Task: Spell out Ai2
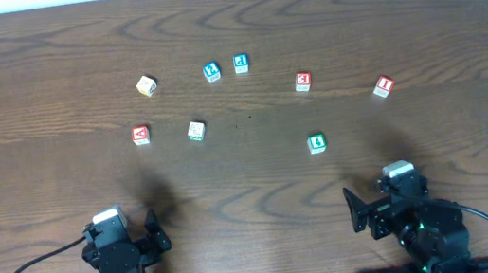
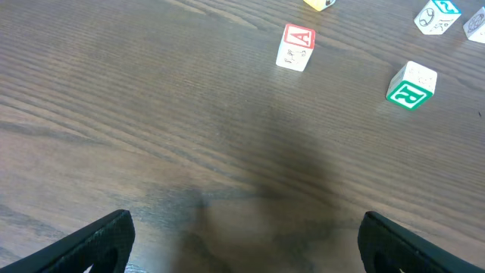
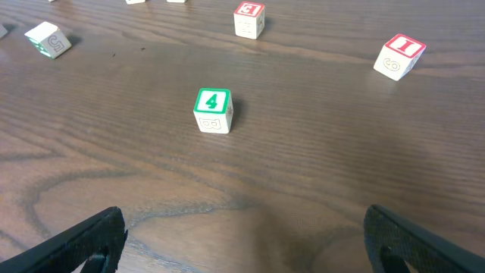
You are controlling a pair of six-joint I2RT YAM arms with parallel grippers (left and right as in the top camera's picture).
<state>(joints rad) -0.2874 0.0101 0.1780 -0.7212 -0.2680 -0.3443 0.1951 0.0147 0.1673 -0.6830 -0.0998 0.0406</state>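
Observation:
The red-framed "A" cube lies at the left and shows in the left wrist view. The red "I" cube lies tilted at the right and shows in the right wrist view. A blue cube, apparently the "2", lies at the middle back; the left wrist view shows it at its top edge. My left gripper and right gripper are open and empty near the table's front edge, well short of all cubes.
Also on the wooden table are a red "3" cube, a second blue cube, a green "4" cube, a green-lettered cube and a yellowish cube.

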